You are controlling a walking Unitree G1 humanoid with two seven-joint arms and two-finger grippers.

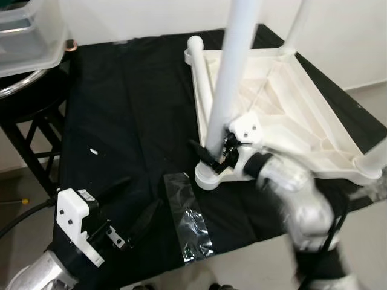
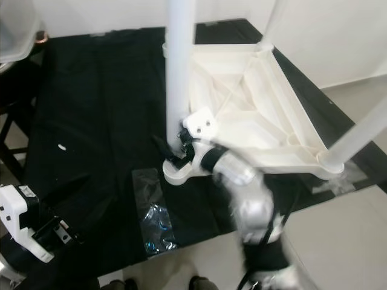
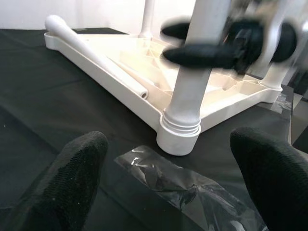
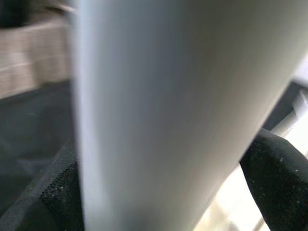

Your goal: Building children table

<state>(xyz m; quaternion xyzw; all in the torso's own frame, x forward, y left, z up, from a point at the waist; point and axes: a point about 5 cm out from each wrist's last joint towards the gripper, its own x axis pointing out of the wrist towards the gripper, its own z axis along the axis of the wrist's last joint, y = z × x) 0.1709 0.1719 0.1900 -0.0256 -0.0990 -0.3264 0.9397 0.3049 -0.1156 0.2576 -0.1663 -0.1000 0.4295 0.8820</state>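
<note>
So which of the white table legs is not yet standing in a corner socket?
The loose white plastic leg lying flat along the far-left edge of the upturned white tabletop. The others stand upright in corner sockets; the right gripper holds the nearest upright leg.

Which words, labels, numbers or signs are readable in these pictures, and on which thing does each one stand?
No text can be read.
Left claw: a small sticker on its white wrist housing, too small to read.
Tabletop, legs, plastic bag: no print visible.
</note>
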